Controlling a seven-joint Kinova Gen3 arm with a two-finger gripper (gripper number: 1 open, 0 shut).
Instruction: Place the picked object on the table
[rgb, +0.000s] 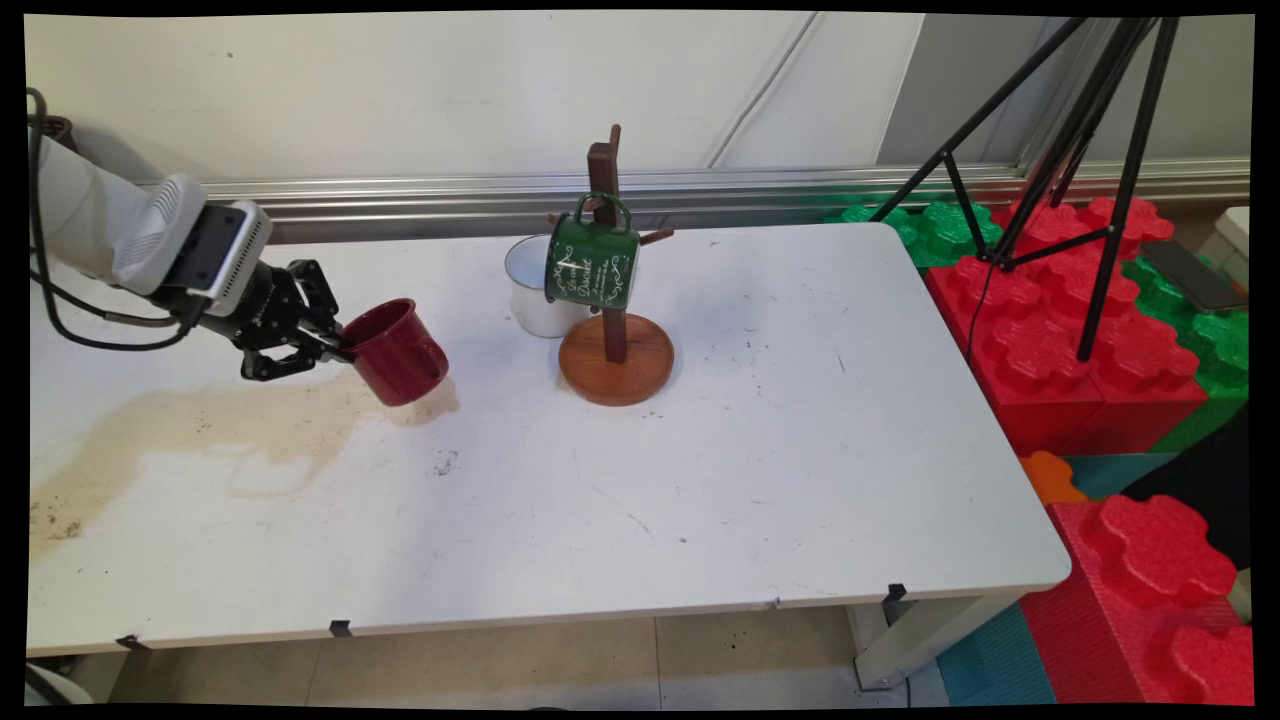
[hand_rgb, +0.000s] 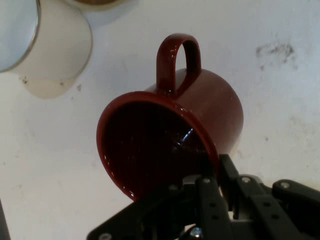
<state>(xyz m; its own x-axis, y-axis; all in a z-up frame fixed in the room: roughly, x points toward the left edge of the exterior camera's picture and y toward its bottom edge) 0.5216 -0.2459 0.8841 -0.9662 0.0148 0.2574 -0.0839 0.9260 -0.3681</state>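
I have the gripper (rgb: 338, 348) clamped on the rim of the red mug (rgb: 396, 352); in the hand view one finger sits inside the mouth and the other outside the wall, so the mug (hand_rgb: 170, 145) is pinched by its lip; it hangs tilted just above the surface (rgb: 700, 480), mouth turned back toward the gripper and up to the left, base pointing down and right, with its shadow close beneath it; I cannot tell for certain whether the base touches the surface.

The mug's long axis runs roughly in line with the gripper, out to the right; from the hand view the handle (hand_rgb: 177, 62) sticks out on the side away from the fingers, toward the far things. The wooden mug stand (rgb: 614, 330) lies to the right of the red mug and a little farther back, well apart from it; a green mug (rgb: 591, 262) hangs on one of its pegs by the handle; a white mug (rgb: 535, 288) stands upright just beside the stand's round base, on its left and behind.

As for contents: the red mug's inside looks dark and glossy and I see nothing in it; the white mug looks empty too, as far as its mouth shows. A brownish stain (rgb: 190, 430) spreads over the surface below the gripper, to the left.
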